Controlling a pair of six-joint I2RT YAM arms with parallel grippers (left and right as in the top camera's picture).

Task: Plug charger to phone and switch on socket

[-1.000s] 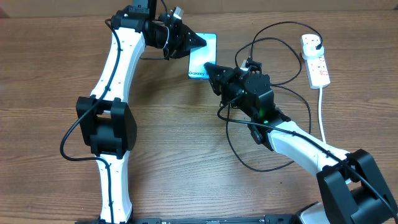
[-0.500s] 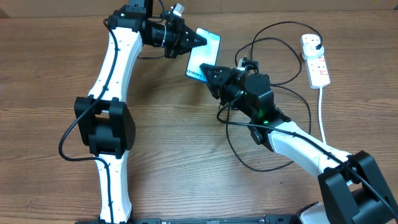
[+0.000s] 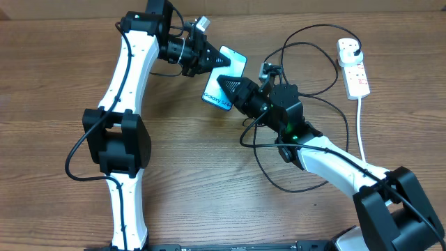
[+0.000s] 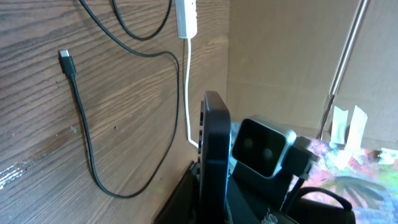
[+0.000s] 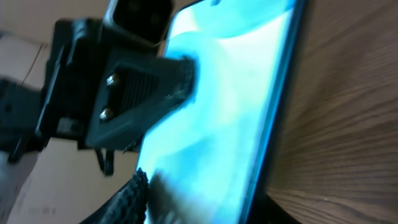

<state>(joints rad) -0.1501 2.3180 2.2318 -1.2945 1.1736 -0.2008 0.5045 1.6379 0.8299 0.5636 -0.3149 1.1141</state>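
One phone (image 3: 227,70), tilted off the worktop (image 3: 56,84) near 12 o'clock overhead, is pinched by the left end effector (image 3: 221,61) from its 10 o'clock side. The right end effector (image 3: 224,82) meets its 4 o'clock side, spread unclear. One socket (image 3: 354,66) lies at 2 o'clock. One charger (image 4: 67,63) trails loose, its tip free.

Overhead looks down at the table (image 3: 56,84); the right wrist camera closely faces the phone (image 5: 236,99), the left sees it edge-on.

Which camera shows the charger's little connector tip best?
Left wrist: the tip lies in plain sight on the table. Overhead shows the cable looping, but the tip is hard to find there. Right wrist shows none of it.
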